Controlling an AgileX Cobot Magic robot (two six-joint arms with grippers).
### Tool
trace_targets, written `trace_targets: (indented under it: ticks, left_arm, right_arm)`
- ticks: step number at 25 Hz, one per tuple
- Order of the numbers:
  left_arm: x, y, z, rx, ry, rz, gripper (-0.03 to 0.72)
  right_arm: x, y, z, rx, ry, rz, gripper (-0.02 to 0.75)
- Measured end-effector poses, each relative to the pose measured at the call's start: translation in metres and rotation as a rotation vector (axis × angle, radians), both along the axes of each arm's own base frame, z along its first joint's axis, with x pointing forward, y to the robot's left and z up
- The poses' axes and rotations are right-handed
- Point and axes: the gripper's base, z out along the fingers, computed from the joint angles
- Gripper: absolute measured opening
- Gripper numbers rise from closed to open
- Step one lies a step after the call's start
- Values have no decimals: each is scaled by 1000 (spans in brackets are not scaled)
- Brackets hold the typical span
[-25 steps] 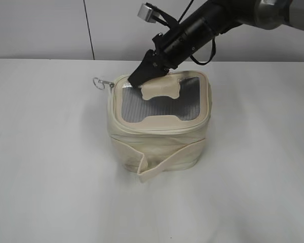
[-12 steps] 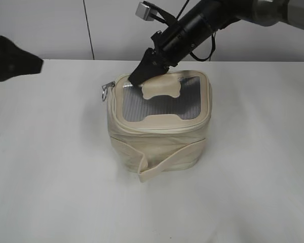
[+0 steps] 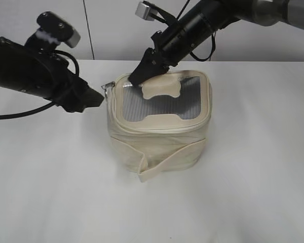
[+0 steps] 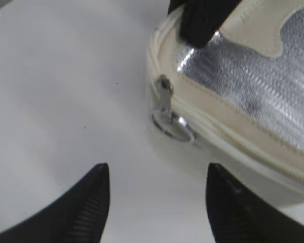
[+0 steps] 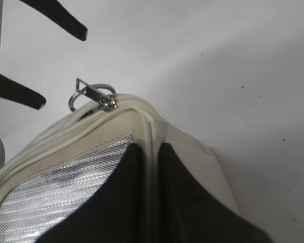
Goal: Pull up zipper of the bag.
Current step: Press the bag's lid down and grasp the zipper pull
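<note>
Approach step: left gripper point(image 4: 154, 195), jaws wide open and empty, sits just short of the silver ring-ended zipper pull point(image 4: 168, 115) on its left. Pull hangs at the 9 o'clock lid corner of the boxy cream bag with grey mesh lid point(image 3: 159, 126). Right gripper point(image 5: 151, 174) is clamped on the far lid rim; next I'd close the left on the ring.

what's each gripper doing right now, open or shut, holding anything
Left gripper: open, empty, just short of the zipper pull.
Right gripper: shut on the bag lid's rim.

cream bag point(image 3: 159, 142) w/ grey mesh lid; silver zipper point(image 4: 168, 114) pulls; white table point(image 3: 253, 177).
</note>
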Motion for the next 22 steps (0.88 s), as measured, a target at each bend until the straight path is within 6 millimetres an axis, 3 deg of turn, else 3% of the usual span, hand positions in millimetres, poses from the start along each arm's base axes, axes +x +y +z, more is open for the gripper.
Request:
trace_targets:
  ticks: [5,17,19,21,22]
  left_arm:
    - [-4,-19,1,31,-78,-10,458]
    - [5,-22,-18,-2,-20,95,455]
    - [6,-22,-20,-9,-12,107,415]
    - [7,-22,-20,-8,-17,119,302]
    - [9,-21,-20,-2,-26,131,198]
  right_arm:
    - [0,0,0,0,5,-3,76]
    - [0,0,0,-3,8,-6,75]
    - [0,0,0,-4,7,-6,75]
    - [0,0,0,-5,5,-6,75]
    - [0,0,0,-5,4,-6,75]
